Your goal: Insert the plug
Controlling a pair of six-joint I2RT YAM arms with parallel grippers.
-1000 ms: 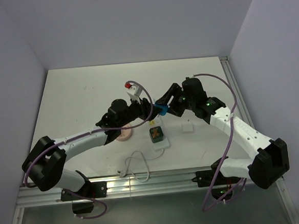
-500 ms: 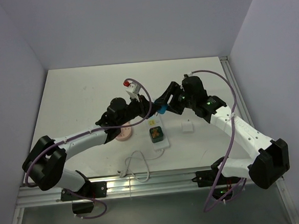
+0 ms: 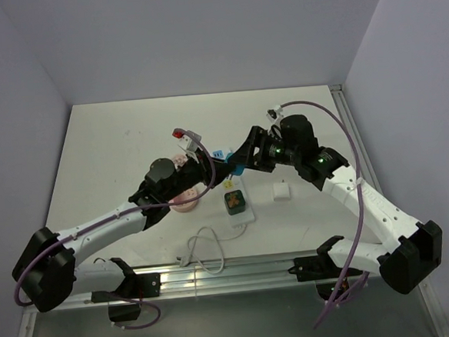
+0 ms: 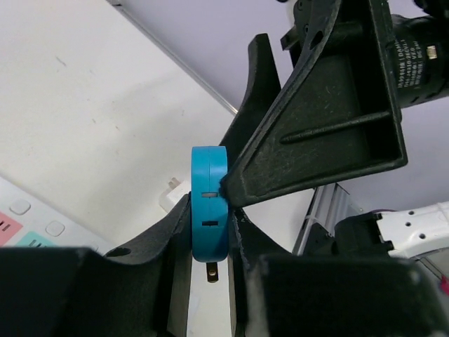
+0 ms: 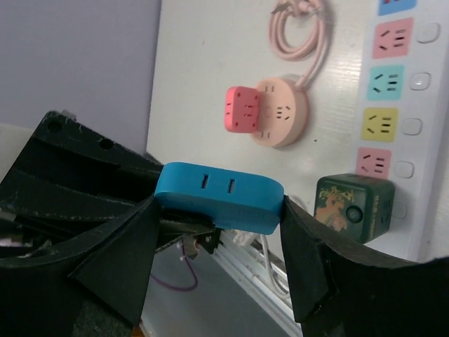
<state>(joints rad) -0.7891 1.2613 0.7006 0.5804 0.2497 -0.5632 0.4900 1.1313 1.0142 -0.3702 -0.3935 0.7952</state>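
The plug (image 3: 237, 167) is a flat blue block held above the table, over the far end of the white power strip (image 3: 234, 189). Both grippers hold it at once. My left gripper (image 4: 209, 235) is shut on its two flat faces (image 4: 209, 210), with a metal prong (image 4: 212, 271) showing below. My right gripper (image 5: 219, 210) clamps the plug (image 5: 221, 195) by its two narrow ends. In the top view the left gripper (image 3: 226, 168) and right gripper (image 3: 241, 161) meet at the plug.
A green cube adapter (image 3: 234, 202) sits in the power strip (image 5: 393, 126), which has coloured sockets. A round pink socket (image 3: 185, 201) with a red adapter lies left of it. A small white block (image 3: 281, 191) lies to the right, and a white cable (image 3: 207, 247) loops near the front rail.
My left gripper has shut on the blue plug, which my right gripper was holding. The left wrist has turned and its arm drawn back to the left; the right wrist has tilted.
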